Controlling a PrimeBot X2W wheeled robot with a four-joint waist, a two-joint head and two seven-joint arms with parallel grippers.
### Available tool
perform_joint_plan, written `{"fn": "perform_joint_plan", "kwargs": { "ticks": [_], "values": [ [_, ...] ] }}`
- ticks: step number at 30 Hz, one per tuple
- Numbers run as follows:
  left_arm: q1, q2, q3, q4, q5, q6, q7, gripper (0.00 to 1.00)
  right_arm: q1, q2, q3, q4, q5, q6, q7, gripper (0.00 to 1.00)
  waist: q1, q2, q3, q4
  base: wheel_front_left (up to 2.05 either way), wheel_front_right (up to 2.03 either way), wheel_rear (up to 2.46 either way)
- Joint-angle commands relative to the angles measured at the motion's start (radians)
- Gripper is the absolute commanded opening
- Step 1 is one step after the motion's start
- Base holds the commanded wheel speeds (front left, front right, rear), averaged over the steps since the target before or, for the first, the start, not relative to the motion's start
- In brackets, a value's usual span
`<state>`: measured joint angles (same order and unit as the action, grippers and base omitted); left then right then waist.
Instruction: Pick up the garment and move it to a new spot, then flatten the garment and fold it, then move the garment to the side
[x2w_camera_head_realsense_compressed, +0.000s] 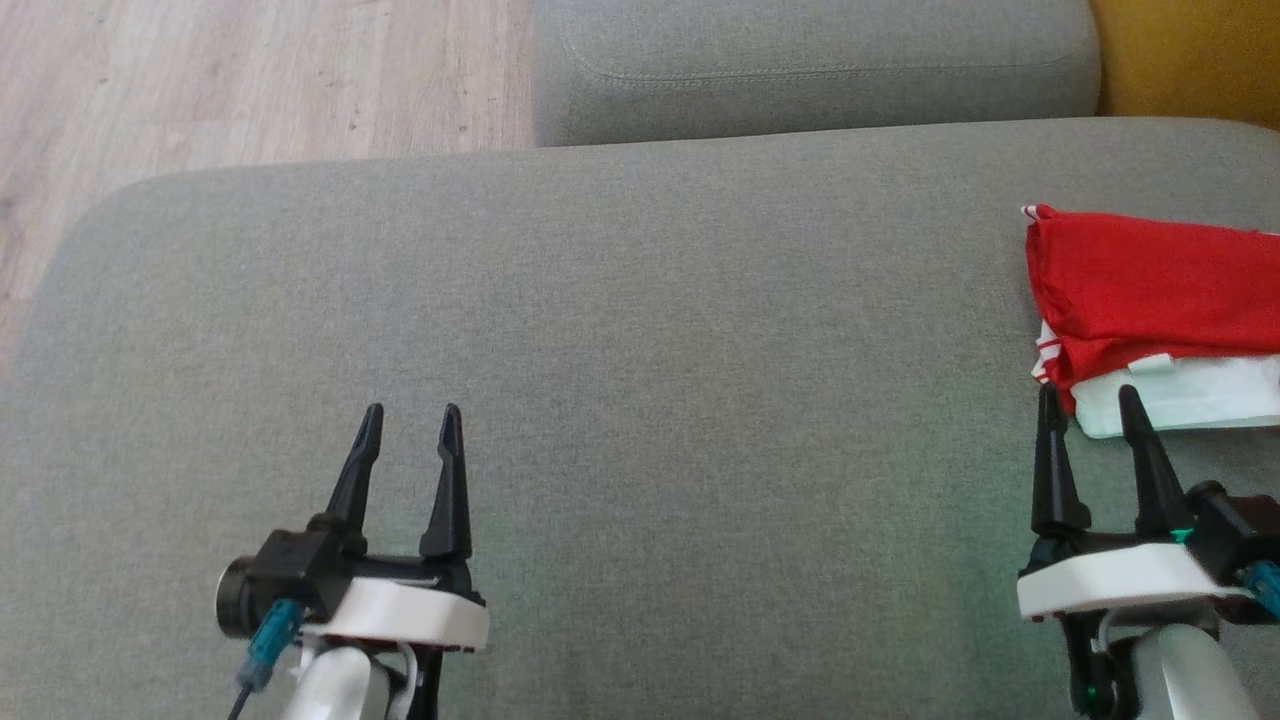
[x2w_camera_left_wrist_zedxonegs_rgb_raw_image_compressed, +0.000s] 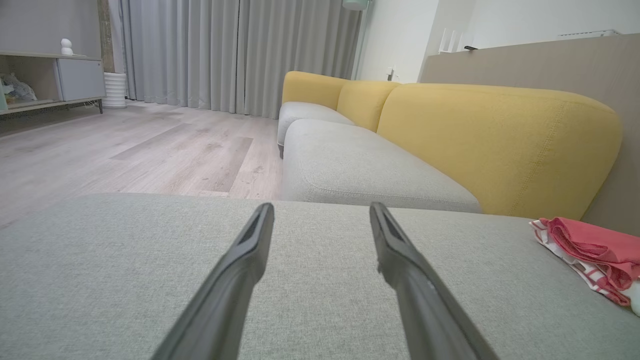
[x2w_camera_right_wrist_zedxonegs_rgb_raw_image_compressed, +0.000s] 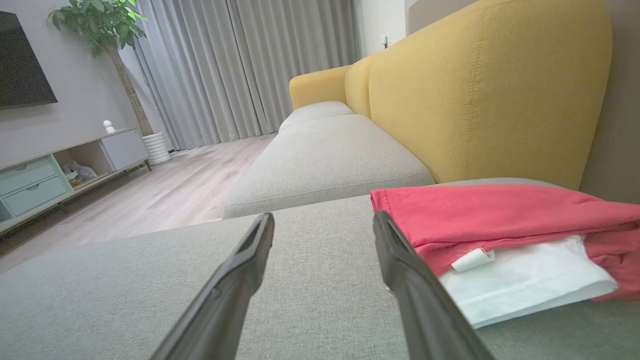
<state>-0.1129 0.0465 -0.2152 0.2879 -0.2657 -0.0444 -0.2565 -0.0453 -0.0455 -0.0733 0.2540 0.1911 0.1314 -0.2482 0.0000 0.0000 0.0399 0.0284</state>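
Observation:
The garment (x2w_camera_head_realsense_compressed: 1150, 290) is a folded red and white bundle lying at the right edge of the grey sofa cushion (x2w_camera_head_realsense_compressed: 640, 330). It also appears as the garment (x2w_camera_left_wrist_zedxonegs_rgb_raw_image_compressed: 595, 250) at the far right of the left wrist view and as the garment (x2w_camera_right_wrist_zedxonegs_rgb_raw_image_compressed: 505, 235) just right of my right fingers. My right gripper (x2w_camera_head_realsense_compressed: 1090, 400) stands open with its tips at the bundle's near left corner; contact is unclear. My left gripper (x2w_camera_head_realsense_compressed: 412, 415) is open over bare cushion far to the garment's left, and empty. The same open jaws show as my left gripper (x2w_camera_left_wrist_zedxonegs_rgb_raw_image_compressed: 321, 209) and my right gripper (x2w_camera_right_wrist_zedxonegs_rgb_raw_image_compressed: 324, 219).
A second grey seat cushion (x2w_camera_head_realsense_compressed: 815, 65) lies beyond the first, with a yellow backrest (x2w_camera_left_wrist_zedxonegs_rgb_raw_image_compressed: 495, 145) along the right. Wooden floor (x2w_camera_head_realsense_compressed: 250, 80) borders the cushion's far left edge. A low TV cabinet (x2w_camera_right_wrist_zedxonegs_rgb_raw_image_compressed: 60, 170), a potted plant (x2w_camera_right_wrist_zedxonegs_rgb_raw_image_compressed: 107, 35) and grey curtains (x2w_camera_left_wrist_zedxonegs_rgb_raw_image_compressed: 235, 55) stand farther off.

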Motion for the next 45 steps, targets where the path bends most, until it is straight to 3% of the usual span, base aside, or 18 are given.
{"fn": "perform_joint_plan", "kwargs": {
  "ticks": [1,27,28,32,45],
  "values": [
    [-0.021,0.004,0.041,-0.033,-0.003,0.000,-0.005,1.00,-0.017,-0.005,0.031,-0.043,0.002,-0.001,-0.013,1.00,0.0000,0.0000,0.001,-0.002,0.00,0.00,0.00],
    [-0.020,0.004,0.059,-0.043,-0.082,0.000,-0.005,1.00,-0.014,-0.005,0.045,-0.042,0.011,-0.001,-0.013,1.00,0.0000,0.0000,-0.007,-0.019,0.00,0.00,0.00],
    [0.001,0.000,0.024,-0.011,-0.078,0.000,0.000,0.00,0.002,0.000,0.020,-0.012,0.003,0.000,-0.003,0.00,0.0000,0.0000,-0.007,-0.019,0.00,0.00,0.00],
    [0.024,0.000,0.021,0.044,-0.082,0.000,0.003,0.00,0.020,0.002,0.022,0.046,0.007,0.000,0.000,0.00,0.0000,0.0000,-0.007,-0.019,0.00,0.00,0.00],
    [0.022,0.001,0.053,0.035,-0.214,-0.009,0.041,0.00,0.011,0.001,0.015,0.040,0.154,0.000,0.038,0.00,0.0000,0.0000,-0.010,-0.020,0.00,0.00,0.00]
  ]
}}
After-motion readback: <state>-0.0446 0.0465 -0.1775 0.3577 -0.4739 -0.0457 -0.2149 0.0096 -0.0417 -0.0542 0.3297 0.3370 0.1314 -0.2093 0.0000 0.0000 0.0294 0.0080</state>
